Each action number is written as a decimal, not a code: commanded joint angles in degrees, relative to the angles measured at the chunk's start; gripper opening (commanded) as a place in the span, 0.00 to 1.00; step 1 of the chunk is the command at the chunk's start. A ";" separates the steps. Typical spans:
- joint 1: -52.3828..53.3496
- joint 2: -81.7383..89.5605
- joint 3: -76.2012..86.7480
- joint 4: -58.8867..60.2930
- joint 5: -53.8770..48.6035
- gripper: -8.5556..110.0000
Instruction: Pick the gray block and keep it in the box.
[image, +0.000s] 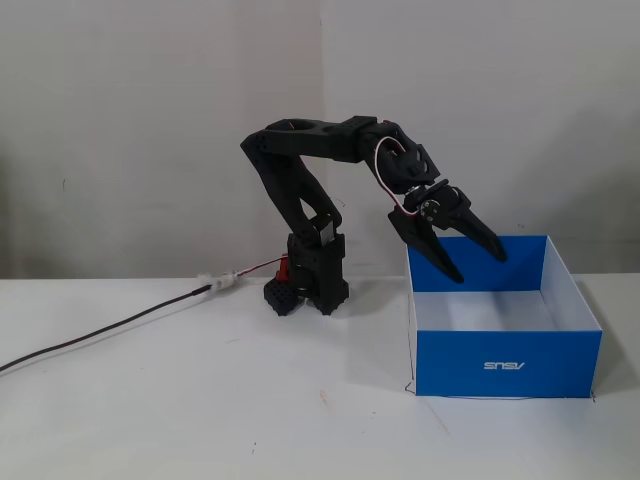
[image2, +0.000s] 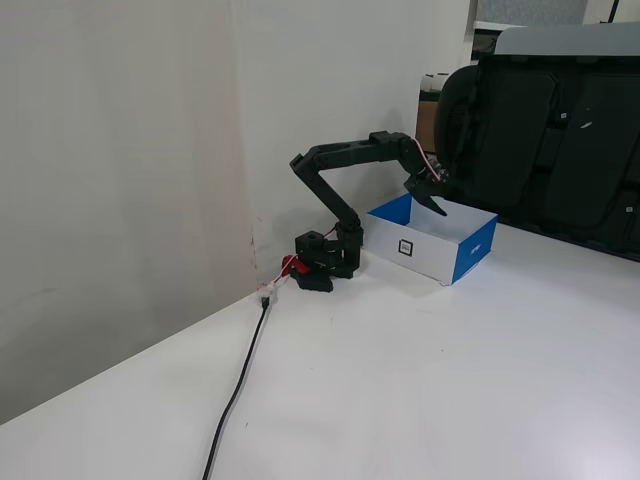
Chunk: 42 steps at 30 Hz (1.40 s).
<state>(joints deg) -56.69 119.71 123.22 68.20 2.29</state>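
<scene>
Arm reaching over the blue box on a white worktop (image: 200, 400).

In a fixed view, a cable (image: 100, 330) runs from the left to the arm's base (image: 308, 280); the arm bends right, its jaws (image: 480, 268) spread wide and empty, tips pointing down over the box (image: 505, 365). The gray block is nowhere visible in either view.

A smooth, matt white tabletop (image: 200, 420) is seen in both fixed views. The shallow rectangular box (image: 505, 365) looks to be made of cardboard, with bright blue smooth front and back walls, white side walls and a white floor. The black arm (image: 300, 180) and its claw (image: 480, 265) appear moulded in matt plastic. A black cable (image2: 235, 390) looks rubber-sheathed.
</scene>
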 joint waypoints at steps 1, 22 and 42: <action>2.37 0.88 -6.06 0.35 0.53 0.21; 54.49 35.51 2.46 0.53 -5.63 0.07; 60.47 76.64 51.68 -9.14 -9.40 0.07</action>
<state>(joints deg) 3.16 187.38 175.52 61.08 -7.21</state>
